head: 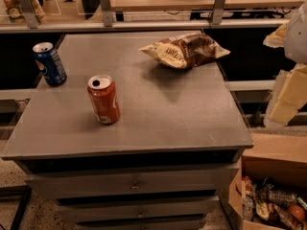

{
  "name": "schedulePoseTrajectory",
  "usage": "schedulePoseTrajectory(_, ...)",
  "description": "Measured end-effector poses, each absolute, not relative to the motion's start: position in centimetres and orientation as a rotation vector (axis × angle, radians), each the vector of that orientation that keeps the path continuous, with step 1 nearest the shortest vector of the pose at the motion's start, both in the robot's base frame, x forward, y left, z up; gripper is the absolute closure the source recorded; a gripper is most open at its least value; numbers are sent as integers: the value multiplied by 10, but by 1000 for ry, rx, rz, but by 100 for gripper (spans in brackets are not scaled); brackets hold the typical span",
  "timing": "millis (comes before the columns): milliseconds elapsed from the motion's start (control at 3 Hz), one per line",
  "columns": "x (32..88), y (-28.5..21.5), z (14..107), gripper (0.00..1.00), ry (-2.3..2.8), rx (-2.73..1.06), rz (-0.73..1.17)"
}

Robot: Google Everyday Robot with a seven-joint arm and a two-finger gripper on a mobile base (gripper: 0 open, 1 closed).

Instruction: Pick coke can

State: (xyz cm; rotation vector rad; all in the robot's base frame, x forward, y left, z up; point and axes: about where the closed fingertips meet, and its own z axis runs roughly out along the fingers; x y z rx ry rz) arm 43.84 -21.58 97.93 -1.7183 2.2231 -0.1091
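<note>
The coke can [103, 99], red-orange with a silver top and white lettering, stands upright on the left half of the grey cabinet top [163, 114]. My gripper [288, 97] is a pale shape at the right edge of the view, beyond the cabinet's right side and far from the coke can. It holds nothing that I can see.
A blue can [49, 63] stands at the cabinet's back left corner. A brown and yellow chip bag [184, 49] lies at the back right. A cardboard box [273, 186] with snacks sits on the floor at the right. Shelving rails [144, 25] run behind the cabinet.
</note>
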Motion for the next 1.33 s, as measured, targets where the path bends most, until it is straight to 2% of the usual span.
schedulePoseTrajectory(333, 438, -216, 979, 0, 2223, -1718, -109)
schedulePoseTrajectory(667, 443, -188, 970, 0, 2168, -1699, 0)
schedulePoseTrajectory(1333, 461, -57, 930, 0, 1993, -1707, 419)
